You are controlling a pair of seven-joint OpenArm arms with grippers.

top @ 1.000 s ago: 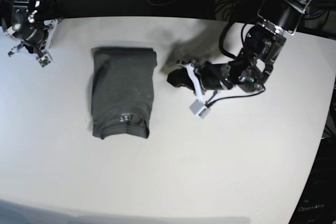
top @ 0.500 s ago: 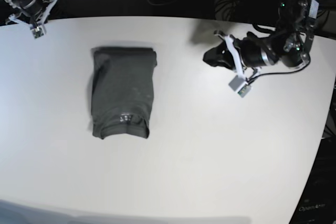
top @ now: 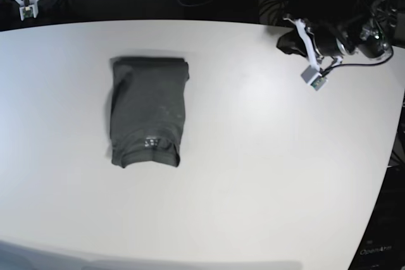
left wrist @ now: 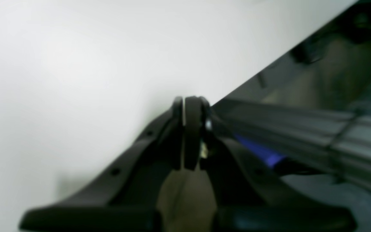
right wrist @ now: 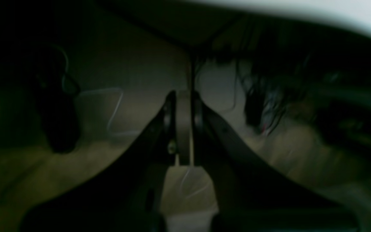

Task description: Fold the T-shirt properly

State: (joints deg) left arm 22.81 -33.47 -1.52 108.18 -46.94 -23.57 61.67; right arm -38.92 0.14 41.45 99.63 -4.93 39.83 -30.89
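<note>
Bench: white, broad, bare across its 3 to 6 o'clock area. T-shirt: dark grey, folded into a compact rectangle, long axis 12 to 6 o'clock, lying left of centre, well clear of every edge, pale label mark near its 6 o'clock end. Left jaws: clenched, empty, at the 2 o'clock edge; T-shirt lies toward 8 o'clock. Right jaws: clenched, empty, off the 10 o'clock corner, seemingly farther from the T-shirt; fold appears complete.

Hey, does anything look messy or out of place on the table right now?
Nothing stands out. The T-shirt lies folded into a compact, slightly uneven rectangle on the white table, and both arms are off at the table's far corners.
</note>
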